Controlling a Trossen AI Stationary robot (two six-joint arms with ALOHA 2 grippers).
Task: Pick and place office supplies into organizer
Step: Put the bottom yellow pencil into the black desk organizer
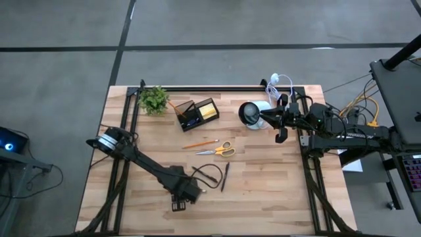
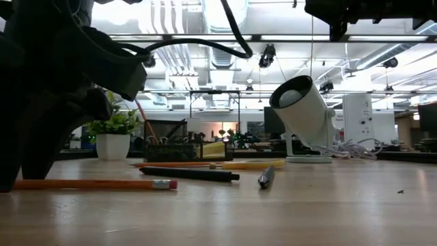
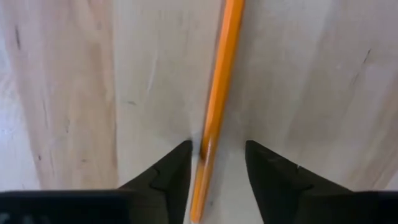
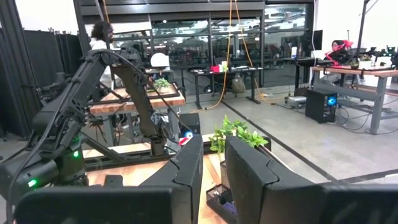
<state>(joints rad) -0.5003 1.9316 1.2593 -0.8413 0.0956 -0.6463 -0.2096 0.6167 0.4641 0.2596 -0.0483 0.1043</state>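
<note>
Left gripper (image 3: 216, 171): low over the table (image 1: 263, 178) at about 7 o'clock, fingers (image 3: 171, 171) parted, straddling an orange pencil (image 3: 219, 93) lying flat on the wood; no clamp visible.
Right gripper (image 4: 212, 168): raised at about 2 o'clock, fingers slightly apart, grasping nothing.
Organizer (image 1: 196, 113): black tray at 12 o'clock, beside the plant (image 1: 154, 99).
Second pencil (image 1: 200, 143), scissors (image 1: 219, 151) and pen (image 1: 224, 176): near table centre.
White lamp (image 1: 250, 113): at 1 o'clock.
</note>
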